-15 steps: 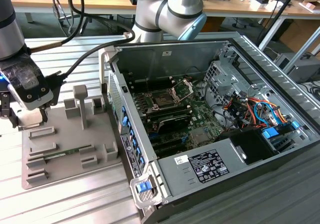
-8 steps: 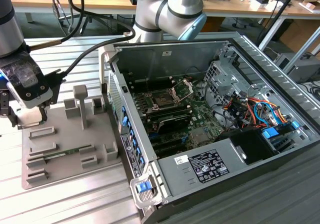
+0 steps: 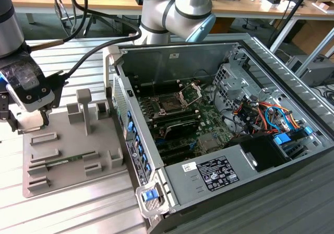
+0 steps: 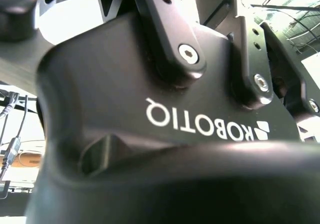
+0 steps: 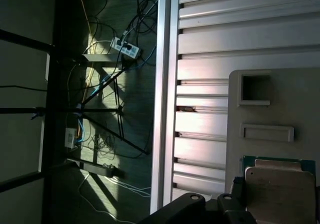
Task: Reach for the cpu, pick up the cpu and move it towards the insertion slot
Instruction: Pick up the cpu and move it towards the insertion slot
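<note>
1. meanwhile, on the exterior view's left, the gripper hangs low over the far corner of the grey tray, well apart from the open computer case.
2. the cpu, a pale square with a green edge behind it, is held up above the tray's end in the first wrist view, between the gripper's fingers.
3. the claw stands part open. the second wrist view looks at the gripper's black body from close range.
4. the insertion slot, a dark square with its silver frame swung up, sits on the motherboard inside the case, well apart from the chip.
5. the step in hand looks to be the move towards the slot. done well, it likely means holding the chip by two opposite edges and keeping it level. a light grip seems wise, since so thin a part may skew or slip.
6. the tray's upright posts and the case's near wall stand between chip and slot, so staying high seems the safer path.
7. the green memory stick in its groove in the tray is not the target.
</note>
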